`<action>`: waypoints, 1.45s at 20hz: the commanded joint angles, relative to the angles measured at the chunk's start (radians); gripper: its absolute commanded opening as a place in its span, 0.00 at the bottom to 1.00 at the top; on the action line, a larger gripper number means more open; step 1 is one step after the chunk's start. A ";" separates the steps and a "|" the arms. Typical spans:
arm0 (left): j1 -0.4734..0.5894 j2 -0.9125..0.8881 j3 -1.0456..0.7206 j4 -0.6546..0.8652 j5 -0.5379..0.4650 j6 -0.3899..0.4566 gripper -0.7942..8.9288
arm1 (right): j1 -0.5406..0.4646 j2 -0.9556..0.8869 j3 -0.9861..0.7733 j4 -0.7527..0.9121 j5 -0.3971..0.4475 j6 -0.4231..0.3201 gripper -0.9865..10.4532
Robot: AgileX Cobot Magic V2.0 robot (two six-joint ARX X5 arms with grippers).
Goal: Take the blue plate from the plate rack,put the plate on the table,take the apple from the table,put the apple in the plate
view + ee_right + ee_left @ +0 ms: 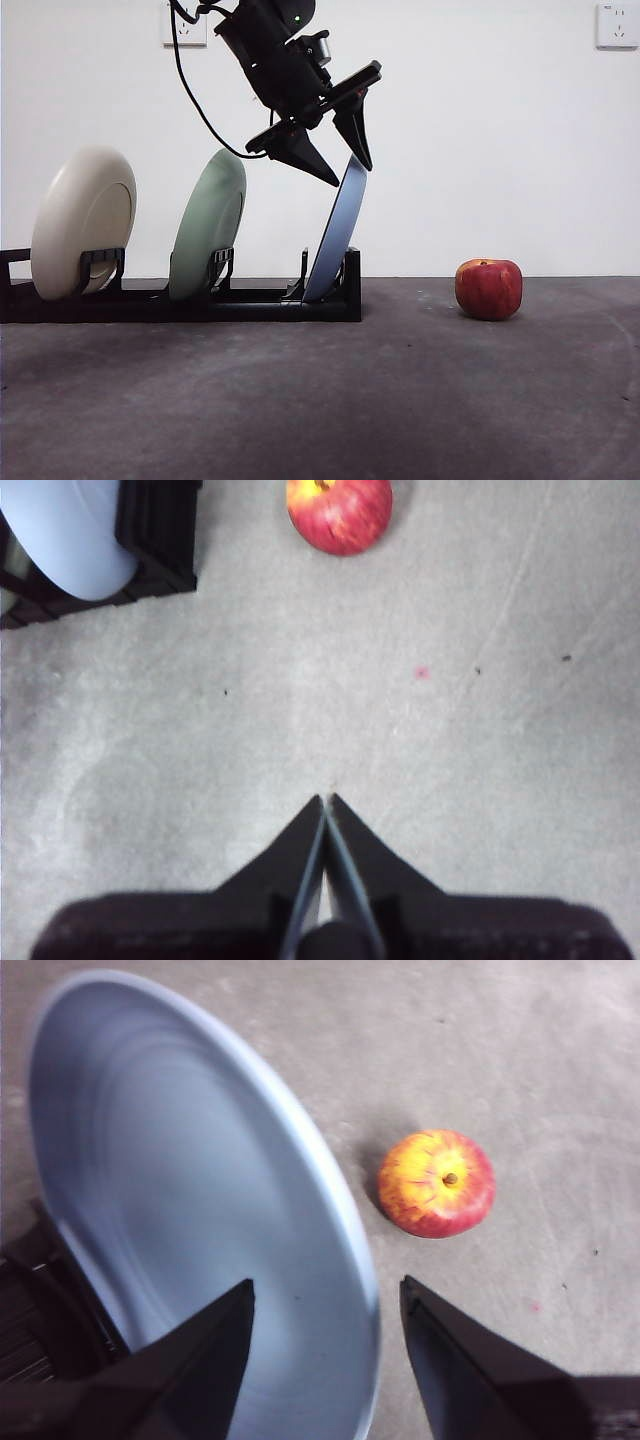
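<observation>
Grey table (320, 400), white wall behind. Blue plate (338, 228) stands tilted in the rack (180, 300), at its end nearest the apple (489, 289). Left gripper (340, 160) hangs at the plate's top rim, jaws apart, one each side. Its wrist view shows the rim between them. Right gripper (326, 805) waits nearby, jaws together.

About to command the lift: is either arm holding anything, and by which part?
Nothing yet. The left gripper has open jaws straddling the blue plate's top rim; the right gripper is shut, empty.
</observation>
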 commanded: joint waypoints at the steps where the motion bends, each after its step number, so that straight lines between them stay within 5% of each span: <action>1: -0.005 0.010 0.002 0.009 0.001 0.008 0.19 | 0.001 0.002 0.003 0.003 -0.001 0.003 0.09; 6: -0.005 0.010 0.002 0.014 0.003 0.016 0.07 | 0.001 0.002 0.003 0.003 -0.001 0.003 0.09; 21: -0.007 -0.100 0.100 -0.042 0.039 -0.011 0.07 | 0.001 0.002 0.003 0.004 0.000 -0.006 0.09; 24: -0.008 -0.176 0.106 -0.065 0.130 -0.011 0.07 | 0.001 0.002 0.003 0.003 0.000 -0.005 0.09; 29: -0.058 -0.297 0.106 -0.222 0.165 0.107 0.07 | 0.001 0.002 0.003 0.003 0.000 -0.006 0.09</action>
